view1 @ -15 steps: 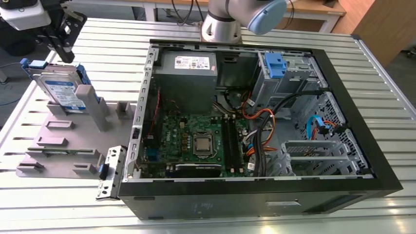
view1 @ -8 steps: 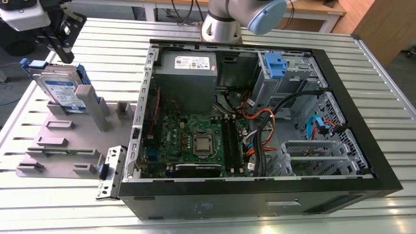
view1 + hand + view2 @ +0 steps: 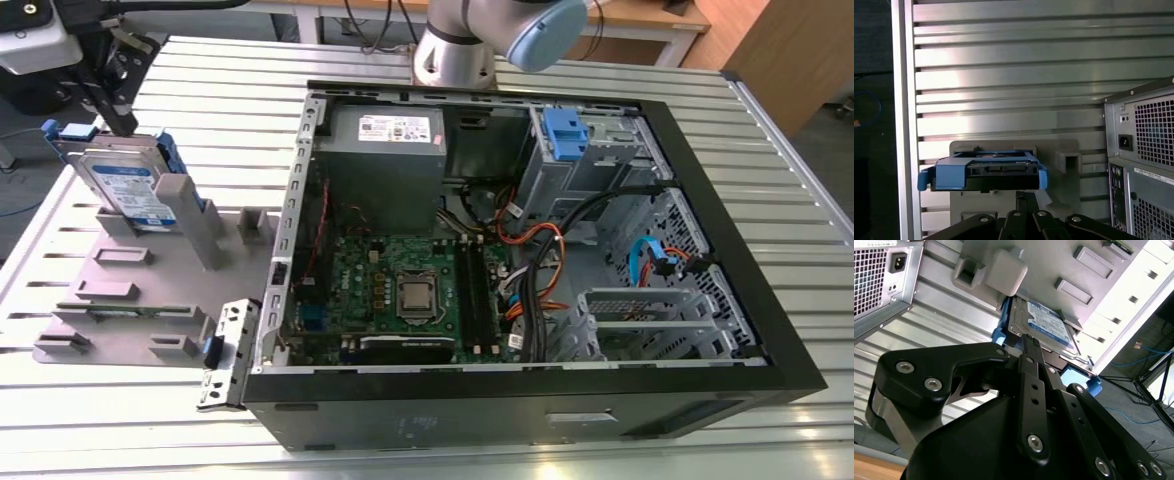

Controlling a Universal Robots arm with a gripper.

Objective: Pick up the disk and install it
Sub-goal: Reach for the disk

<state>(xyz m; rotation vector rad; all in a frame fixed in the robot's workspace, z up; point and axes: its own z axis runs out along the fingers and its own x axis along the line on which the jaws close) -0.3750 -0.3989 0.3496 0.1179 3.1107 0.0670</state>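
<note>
The disk (image 3: 127, 185) is a silver drive with a white-and-blue label and a blue bracket. It stands tilted on edge in a grey holder (image 3: 120, 290) at the exterior view's left, outside the case. My gripper (image 3: 120, 120) hangs just above its upper edge, black fingers pressed together with nothing between them. In the second wrist view the gripper (image 3: 1027, 340) tips reach the bracket edge of the disk (image 3: 1046, 322). In the first wrist view the gripper (image 3: 1026, 196) sits right at the disk (image 3: 986, 170) end face. Whether they touch I cannot tell.
The open computer case (image 3: 747, 300) lies on the slatted metal table, right of the holder. It holds a motherboard, cables, a grey power supply (image 3: 387, 150) and a blue caddy (image 3: 565, 135) on the metal bay. The case's rear (image 3: 1149, 140) is close to the gripper.
</note>
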